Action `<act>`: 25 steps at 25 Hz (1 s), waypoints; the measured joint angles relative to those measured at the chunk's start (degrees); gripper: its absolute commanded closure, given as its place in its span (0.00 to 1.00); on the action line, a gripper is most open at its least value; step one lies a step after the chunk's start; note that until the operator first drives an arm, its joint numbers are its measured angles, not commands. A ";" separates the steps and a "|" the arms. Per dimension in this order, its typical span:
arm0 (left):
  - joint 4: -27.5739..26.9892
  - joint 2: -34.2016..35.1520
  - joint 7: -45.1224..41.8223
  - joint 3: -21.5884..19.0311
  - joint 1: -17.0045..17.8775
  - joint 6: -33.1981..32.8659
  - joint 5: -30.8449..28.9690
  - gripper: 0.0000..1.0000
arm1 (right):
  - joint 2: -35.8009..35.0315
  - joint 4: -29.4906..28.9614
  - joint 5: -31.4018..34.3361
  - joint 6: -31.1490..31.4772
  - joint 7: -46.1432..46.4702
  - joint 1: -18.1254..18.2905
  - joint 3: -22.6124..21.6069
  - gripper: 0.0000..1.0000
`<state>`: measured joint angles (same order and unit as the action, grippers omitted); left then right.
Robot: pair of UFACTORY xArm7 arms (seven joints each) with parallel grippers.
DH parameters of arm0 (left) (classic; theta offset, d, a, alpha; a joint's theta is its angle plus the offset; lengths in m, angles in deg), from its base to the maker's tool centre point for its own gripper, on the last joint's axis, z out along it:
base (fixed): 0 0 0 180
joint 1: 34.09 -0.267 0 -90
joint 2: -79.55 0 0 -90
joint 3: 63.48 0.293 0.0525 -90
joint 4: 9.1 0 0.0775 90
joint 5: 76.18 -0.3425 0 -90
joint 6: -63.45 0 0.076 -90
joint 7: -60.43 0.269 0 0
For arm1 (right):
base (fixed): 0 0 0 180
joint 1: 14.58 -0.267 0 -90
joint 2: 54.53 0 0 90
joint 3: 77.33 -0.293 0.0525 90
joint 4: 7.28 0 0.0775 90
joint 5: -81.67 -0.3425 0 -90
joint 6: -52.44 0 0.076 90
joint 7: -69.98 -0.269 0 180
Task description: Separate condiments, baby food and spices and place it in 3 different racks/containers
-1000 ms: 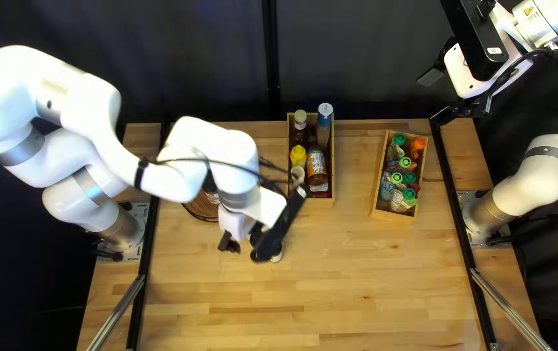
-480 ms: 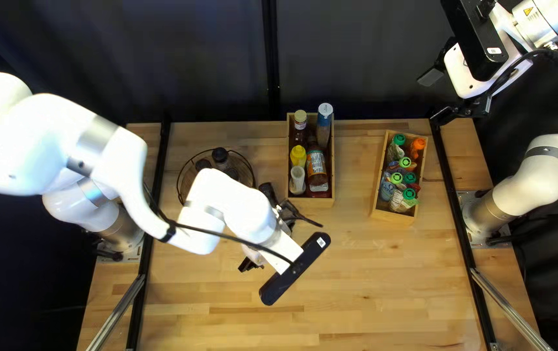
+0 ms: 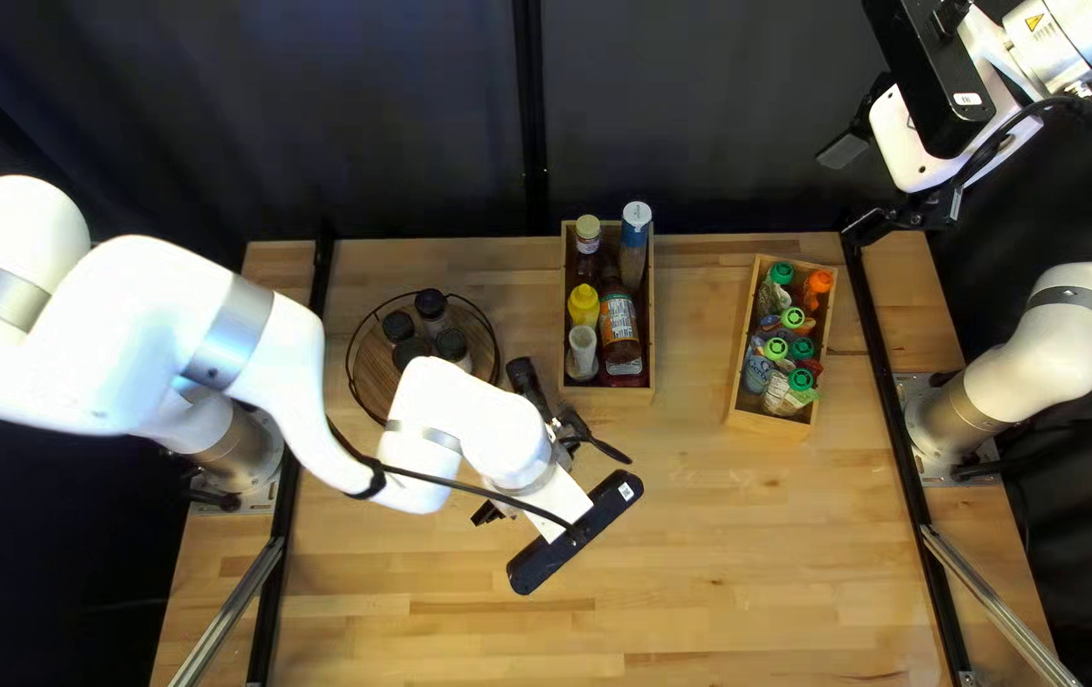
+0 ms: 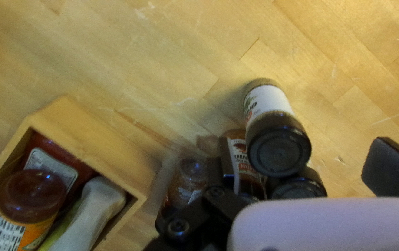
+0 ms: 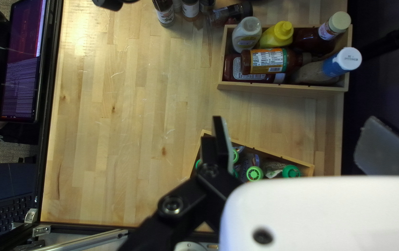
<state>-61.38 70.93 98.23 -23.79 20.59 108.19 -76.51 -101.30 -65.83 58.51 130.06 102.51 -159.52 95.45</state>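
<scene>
Spice jar [image 4: 278, 144] with a black lid is standing on the table [image 4: 162, 60] beside other small jars, ahead of the left tool [image 4: 306, 155], which is holding nothing between its widely parted fingers. Condiments [image 3: 583, 305] and baby food pouches [image 3: 803, 382] are sitting in separate wooden boxes, so filling the round rack [image 3: 374, 379] with spices is apparently being tackled, while the right tool [image 5: 297, 125] is hanging released. Next, the left is probably needing careful alignment around one jar, without toppling its neighbours.
</scene>
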 measured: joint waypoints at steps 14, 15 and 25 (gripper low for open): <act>-2.13 -4.87 -0.36 -0.48 -0.72 1.10 1.49 1.00 | 0.00 0.00 0.00 0.00 0.00 0.00 0.00 0.00; -2.54 -4.91 -0.33 -0.65 -0.67 1.43 1.73 1.00 | 0.00 0.00 0.00 0.00 0.00 0.00 0.00 0.00; -12.22 -5.96 1.67 -4.18 0.59 11.46 5.32 1.00 | 0.00 0.00 0.00 0.00 0.00 0.00 0.00 0.00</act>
<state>-73.61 64.98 99.90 -27.96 21.18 119.65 -71.18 -101.30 -65.83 58.51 130.06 102.51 -159.52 95.45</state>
